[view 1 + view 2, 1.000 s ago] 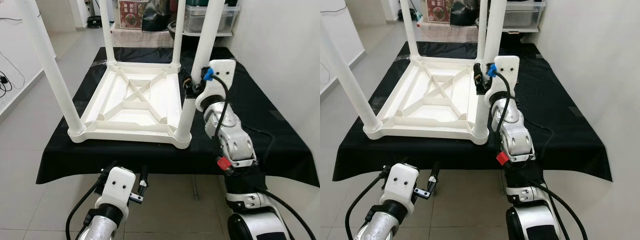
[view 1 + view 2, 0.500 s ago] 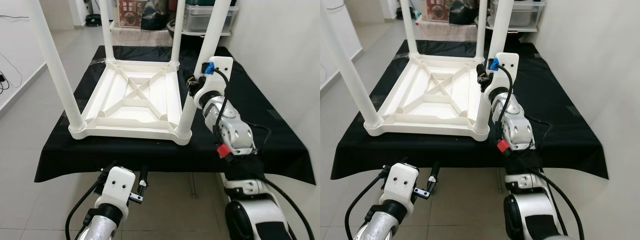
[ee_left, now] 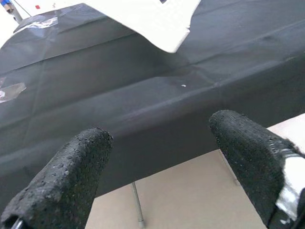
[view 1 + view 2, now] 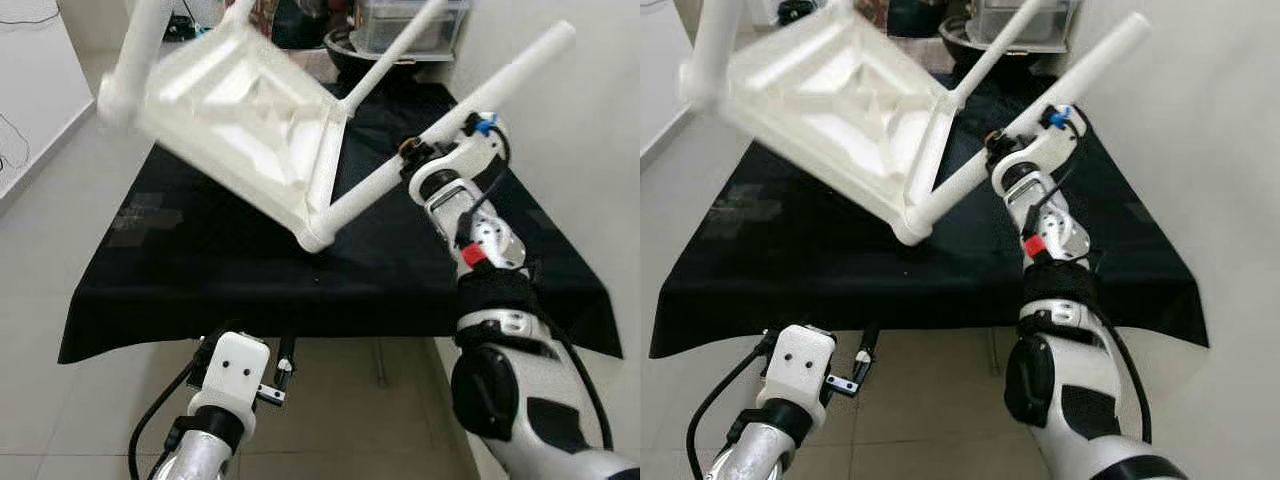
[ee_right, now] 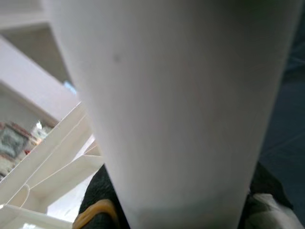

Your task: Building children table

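White plastic fills the top of your head views: the children's table (image 4: pixel 240 110), ribbed underneath with a crossed brace, hangs tilted in the upper left of the frame, one corner dipping toward the black cloth (image 4: pixel 200 270) over the work table. Your right gripper (image 4: pixel 412 160), right of centre, is clamped on one of the round tapering legs (image 4: pixel 440 115), and that leg runs up toward the upper right corner. Your left gripper (image 4: pixel 283 372) hangs idle at the bottom, below the cloth's edge, over pale floor tiles (image 4: pixel 60 430).

From the left wrist, you look along two black, pebbled fingers (image 3: pixel 62 181) spread wide and holding nothing. Beyond them lies the creased cloth, and a white corner of the table pokes in at the top of the frame.

From the right wrist, the smooth, matte leg (image 5: pixel 181 109) crowds the frame, with dark finger pads pressed against it at the bottom and the ribbed underside at the left.

You appear to be turning the assembled table over onto its feet. All the weight hangs from one leg, so the next move likely calls for a slow, steady roll, keeping the low corner off the cloth. Smooth round plastic could twist in the grip; bringing the left gripper up to steady another leg may help.
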`<state>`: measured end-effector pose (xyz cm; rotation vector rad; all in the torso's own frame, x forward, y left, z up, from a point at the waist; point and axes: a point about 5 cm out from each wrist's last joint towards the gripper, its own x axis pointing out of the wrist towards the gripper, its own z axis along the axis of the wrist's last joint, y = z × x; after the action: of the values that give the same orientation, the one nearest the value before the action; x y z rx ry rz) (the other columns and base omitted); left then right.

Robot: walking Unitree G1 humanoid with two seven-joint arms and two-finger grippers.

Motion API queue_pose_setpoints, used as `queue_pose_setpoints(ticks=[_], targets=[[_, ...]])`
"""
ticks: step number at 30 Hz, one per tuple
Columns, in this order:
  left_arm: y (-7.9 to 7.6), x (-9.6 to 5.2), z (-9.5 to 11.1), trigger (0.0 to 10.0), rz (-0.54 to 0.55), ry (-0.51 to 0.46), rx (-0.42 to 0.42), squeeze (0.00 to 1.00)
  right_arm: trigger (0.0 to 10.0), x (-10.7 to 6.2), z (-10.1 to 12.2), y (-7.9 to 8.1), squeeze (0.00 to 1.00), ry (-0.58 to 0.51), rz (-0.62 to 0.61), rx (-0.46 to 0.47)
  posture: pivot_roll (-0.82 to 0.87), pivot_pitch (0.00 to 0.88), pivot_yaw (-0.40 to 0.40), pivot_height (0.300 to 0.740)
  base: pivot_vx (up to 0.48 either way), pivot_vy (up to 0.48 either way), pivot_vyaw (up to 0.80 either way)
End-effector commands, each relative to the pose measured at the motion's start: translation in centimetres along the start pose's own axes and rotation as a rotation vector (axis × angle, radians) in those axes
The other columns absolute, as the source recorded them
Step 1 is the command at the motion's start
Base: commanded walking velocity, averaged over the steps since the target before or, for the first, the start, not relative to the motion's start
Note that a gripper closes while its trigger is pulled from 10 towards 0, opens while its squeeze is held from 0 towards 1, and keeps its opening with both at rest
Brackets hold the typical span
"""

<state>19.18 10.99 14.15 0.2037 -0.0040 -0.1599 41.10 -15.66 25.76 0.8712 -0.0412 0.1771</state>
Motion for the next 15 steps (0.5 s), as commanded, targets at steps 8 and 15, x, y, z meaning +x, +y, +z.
queue_pose_setpoints(ticks=[8, 15], targets=[[0.0, -0.2, -0.1, 10.0, -0.006, 0.015, 0.008, 0.00, 0.0, -0.8, -7.7, -2.9, 0.00, 0.328, -0.164, 0.245, 0.13, 0.118, -0.039, 0.740, 0.000, 0.000, 0.00], [0.2, -0.4, 0.0, 10.0, -0.005, 0.014, 0.018, 0.00, 0.0, -2.2, -11.7, -4.5, 0.00, 0.483, -0.266, 0.336, 0.14, 0.126, -0.039, 0.740, 0.000, 0.000, 0.00]])
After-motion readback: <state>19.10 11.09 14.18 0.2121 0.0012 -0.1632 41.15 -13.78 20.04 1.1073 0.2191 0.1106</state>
